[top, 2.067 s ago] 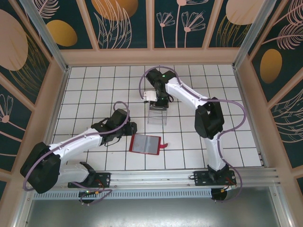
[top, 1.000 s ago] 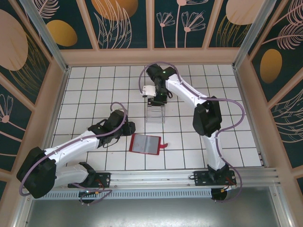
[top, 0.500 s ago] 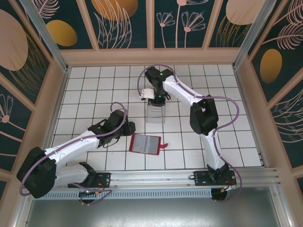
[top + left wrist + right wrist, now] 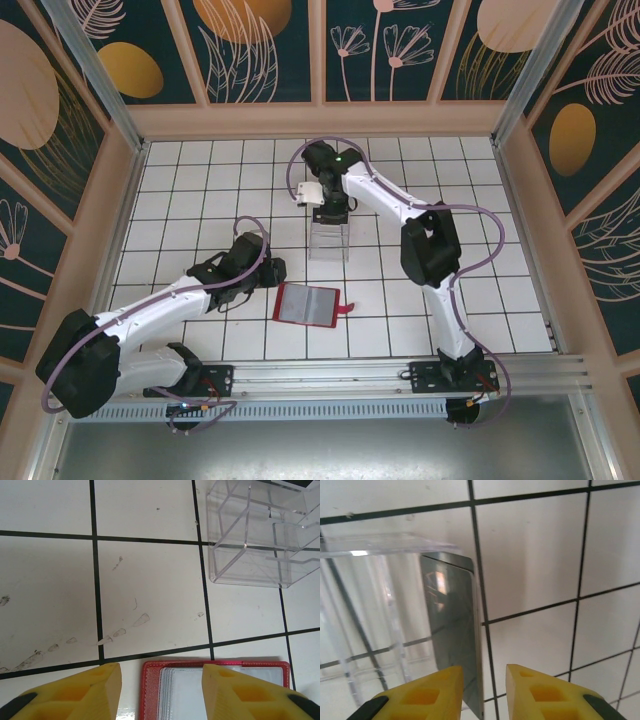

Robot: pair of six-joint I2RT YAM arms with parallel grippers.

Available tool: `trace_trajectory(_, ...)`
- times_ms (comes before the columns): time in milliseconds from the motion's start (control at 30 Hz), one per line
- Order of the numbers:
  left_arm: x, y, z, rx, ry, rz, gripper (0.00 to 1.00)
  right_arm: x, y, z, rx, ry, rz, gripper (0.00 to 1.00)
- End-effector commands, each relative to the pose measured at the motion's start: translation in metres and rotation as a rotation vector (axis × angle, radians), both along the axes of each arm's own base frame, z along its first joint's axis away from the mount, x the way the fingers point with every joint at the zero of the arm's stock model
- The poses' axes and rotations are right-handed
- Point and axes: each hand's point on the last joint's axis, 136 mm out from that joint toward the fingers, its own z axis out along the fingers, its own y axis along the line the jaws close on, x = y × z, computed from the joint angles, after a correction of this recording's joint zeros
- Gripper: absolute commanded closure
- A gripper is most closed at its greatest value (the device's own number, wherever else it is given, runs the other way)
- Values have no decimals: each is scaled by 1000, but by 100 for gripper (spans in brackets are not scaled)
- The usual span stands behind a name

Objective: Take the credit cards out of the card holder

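Tiled table (image 4: 480,290) — left end effector (image 4: 160,676) released near card holder (image 4: 306,305); right end effector (image 4: 485,677) released — credit card (image 4: 450,625) in clear box (image 4: 245,565).

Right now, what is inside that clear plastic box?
One dark grey card stands upright at one end of the clear box, beside its see-through dividers. Its lower edge is partly hidden behind the yellow fingers.
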Motion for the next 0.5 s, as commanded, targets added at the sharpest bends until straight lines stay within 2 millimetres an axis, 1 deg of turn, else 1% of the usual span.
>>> trace_trajectory(0, 0, 2, 0, 18, -1, 1, 53, 15, -5, 30, 7, -128, -26, 70)
trace_trajectory(100, -1, 2, -1, 19, 0, 1, 53, 20, -4, 33, 16, -162, -29, 68)
trace_trajectory(233, -1, 3, -1, 23, 0, 0, 53, 22, -4, 30, 21, -163, -24, 68)
trace_trajectory(467, -2, 3, -3, 24, 5, -1, 53, 20, -2, 12, 37, -126, -15, 71)
